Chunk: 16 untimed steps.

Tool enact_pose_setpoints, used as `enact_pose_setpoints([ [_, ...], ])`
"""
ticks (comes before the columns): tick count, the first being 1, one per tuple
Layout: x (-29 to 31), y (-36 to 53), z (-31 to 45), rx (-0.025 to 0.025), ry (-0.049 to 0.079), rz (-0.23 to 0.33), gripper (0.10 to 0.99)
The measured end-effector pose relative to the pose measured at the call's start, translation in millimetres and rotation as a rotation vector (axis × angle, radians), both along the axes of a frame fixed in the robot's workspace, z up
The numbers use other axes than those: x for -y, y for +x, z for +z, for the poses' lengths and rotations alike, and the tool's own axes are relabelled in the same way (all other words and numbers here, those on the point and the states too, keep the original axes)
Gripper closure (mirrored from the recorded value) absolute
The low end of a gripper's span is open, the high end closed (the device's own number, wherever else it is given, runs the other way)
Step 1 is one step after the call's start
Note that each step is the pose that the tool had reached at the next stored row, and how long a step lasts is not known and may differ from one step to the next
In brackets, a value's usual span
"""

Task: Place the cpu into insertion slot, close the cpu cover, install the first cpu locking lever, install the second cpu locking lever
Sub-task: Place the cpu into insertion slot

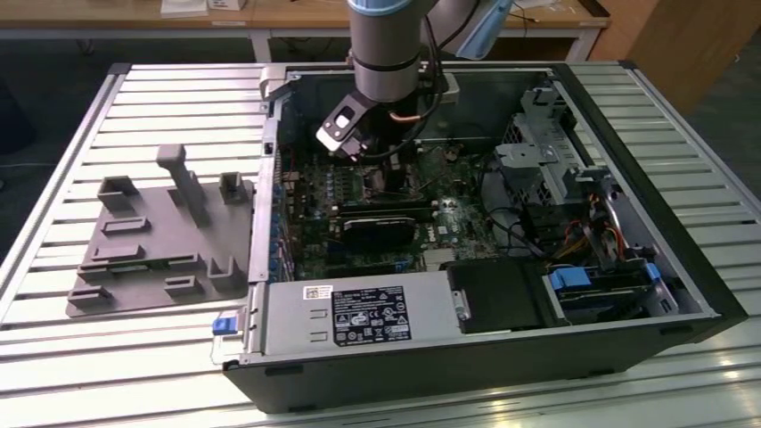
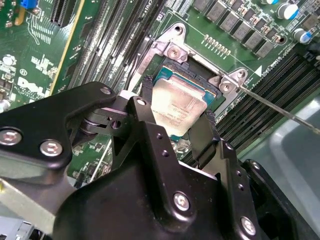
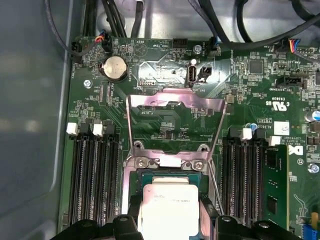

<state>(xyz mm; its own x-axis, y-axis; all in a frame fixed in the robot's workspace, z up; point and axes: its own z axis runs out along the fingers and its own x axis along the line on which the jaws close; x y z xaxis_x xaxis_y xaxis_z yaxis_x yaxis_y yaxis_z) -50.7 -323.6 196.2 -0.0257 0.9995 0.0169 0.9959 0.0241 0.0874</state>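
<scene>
The cpu (image 2: 180, 102), a flat square chip with a silvery top, sits between my gripper's (image 2: 178, 112) two black fingers (image 2: 204, 132), which press on its opposite edges. It rests in or just above the insertion slot (image 2: 173, 50), a square socket with a silvery rim on the green motherboard. In the first wrist view the cpu (image 3: 167, 205) lies at the slot (image 3: 170, 161), and the cpu cover (image 3: 175, 97), a silvery frame with a cut-out middle, is flipped open away from the slot. A thin wire locking lever (image 2: 275, 107) stands free beside the socket. In the exterior view the gripper (image 1: 383, 171) reaches down into the computer case.
The open computer case (image 1: 666, 267) lies on a slatted metal table (image 1: 71, 357). Long black memory slots (image 3: 92, 170) flank the socket on both sides. A black card (image 1: 380, 227) and bundled cables (image 1: 523, 232) lie nearby. A grey moulded fixture (image 1: 155, 241) stands at the exterior view's left.
</scene>
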Motion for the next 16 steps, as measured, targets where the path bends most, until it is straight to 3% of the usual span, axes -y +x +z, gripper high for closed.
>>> enact_pose_setpoints([
  [16, -0.2, -0.9, -2.6, 0.0, 0.0, -0.016, 0.553],
])
